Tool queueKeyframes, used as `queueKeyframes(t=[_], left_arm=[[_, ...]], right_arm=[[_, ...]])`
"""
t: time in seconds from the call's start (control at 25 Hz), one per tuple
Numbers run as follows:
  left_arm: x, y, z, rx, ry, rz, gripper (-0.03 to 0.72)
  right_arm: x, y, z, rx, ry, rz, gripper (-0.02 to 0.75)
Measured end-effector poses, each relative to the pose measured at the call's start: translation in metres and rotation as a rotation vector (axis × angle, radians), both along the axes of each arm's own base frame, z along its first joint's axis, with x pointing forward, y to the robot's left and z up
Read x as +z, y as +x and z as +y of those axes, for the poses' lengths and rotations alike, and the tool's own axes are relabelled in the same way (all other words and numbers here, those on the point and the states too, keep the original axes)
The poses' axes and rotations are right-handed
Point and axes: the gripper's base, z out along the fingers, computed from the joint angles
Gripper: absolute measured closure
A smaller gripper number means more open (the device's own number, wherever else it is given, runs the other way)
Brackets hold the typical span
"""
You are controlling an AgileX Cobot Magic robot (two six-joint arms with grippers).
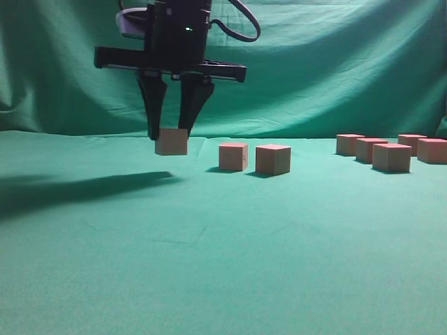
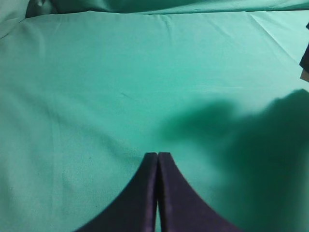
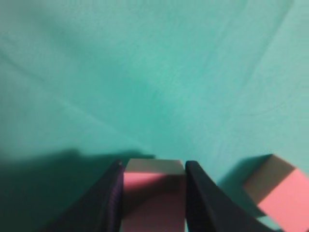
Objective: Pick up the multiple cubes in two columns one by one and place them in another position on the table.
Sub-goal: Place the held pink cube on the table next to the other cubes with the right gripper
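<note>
My right gripper (image 1: 171,136) hangs left of centre in the exterior view, shut on one reddish-pink cube (image 1: 171,142) held a little above the green table (image 1: 209,265). In the right wrist view that cube (image 3: 153,193) sits squarely between the two dark fingers of my right gripper (image 3: 153,166). Two cubes (image 1: 233,156) (image 1: 273,159) stand side by side just to the right of it. The nearer one (image 3: 277,191) shows in the right wrist view too. Several more cubes (image 1: 391,157) are grouped at the far right. My left gripper (image 2: 158,154) is shut and empty over bare cloth.
Green cloth also drapes the backdrop (image 1: 335,63). The arm's long shadow (image 1: 77,188) lies across the left of the table. A dark part with a tan edge (image 2: 305,63) pokes in at the right border of the left wrist view.
</note>
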Motion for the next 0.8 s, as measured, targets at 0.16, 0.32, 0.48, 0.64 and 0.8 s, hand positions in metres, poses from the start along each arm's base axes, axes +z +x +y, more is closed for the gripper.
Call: queueKeyframes(t=[0.16, 0.32, 0.48, 0.64, 0.8], left_arm=[[0.000, 0.000, 0.000, 0.000, 0.000, 0.000, 0.688], [0.000, 0.000, 0.000, 0.000, 0.000, 0.000, 0.688], [0.000, 0.000, 0.000, 0.000, 0.000, 0.000, 0.688], [0.000, 0.000, 0.000, 0.000, 0.000, 0.000, 0.688], [0.000, 0.000, 0.000, 0.000, 0.000, 0.000, 0.688]], right_arm=[[0.001, 0.006, -0.004, -0.052, -0.030, -0.057, 0.472], [0.002, 0.008, -0.004, -0.069, -0.027, -0.076, 0.472], [0.002, 0.008, -0.004, -0.099, -0.024, -0.080, 0.472], [0.002, 0.009, -0.005, -0.105, -0.030, -0.089, 0.472], [-0.010, 0.011, -0.004, -0.108, -0.046, -0.076, 0.472]])
